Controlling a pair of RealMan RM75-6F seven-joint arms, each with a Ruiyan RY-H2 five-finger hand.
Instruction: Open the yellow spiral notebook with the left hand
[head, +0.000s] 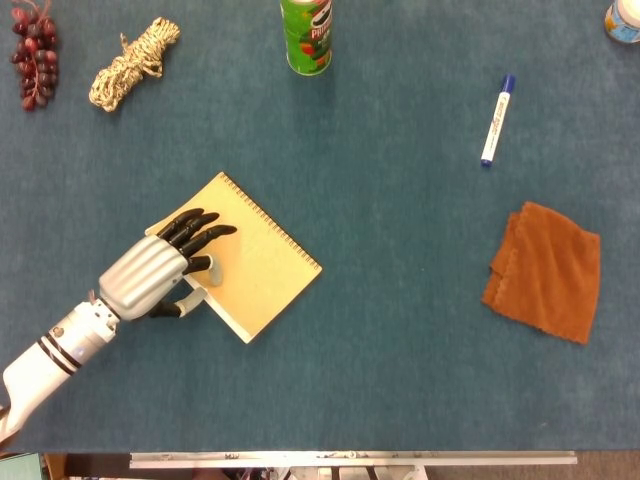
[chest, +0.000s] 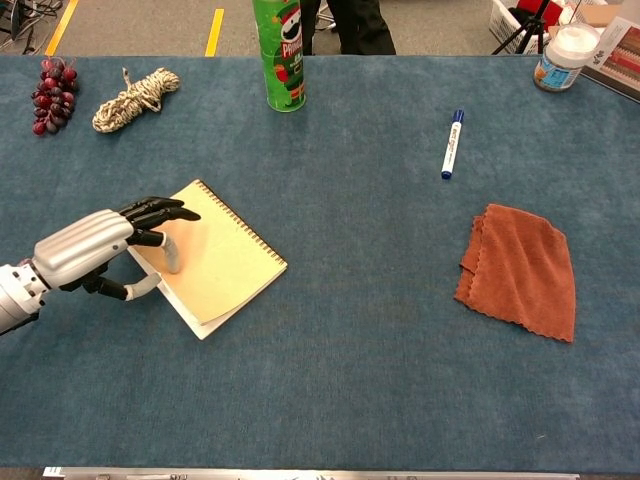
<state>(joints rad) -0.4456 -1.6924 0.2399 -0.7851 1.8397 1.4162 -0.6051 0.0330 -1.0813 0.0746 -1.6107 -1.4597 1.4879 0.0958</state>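
Resting on notebook (head: 262, 260) left edge, left hand (head: 158, 270) (fingers partly closed, pinching the cover), bare table (head: 400, 330) rightward.

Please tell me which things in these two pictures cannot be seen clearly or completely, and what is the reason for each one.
- Notebook edge under the left hand: hidden by the hand in both views, so how firmly the cover is gripped is unclear.
- Right hand: in neither view.
- Green can: top cut off by the frame edge in both views.
- White jar: head view shows only a corner.
- Marker print: too small to read.
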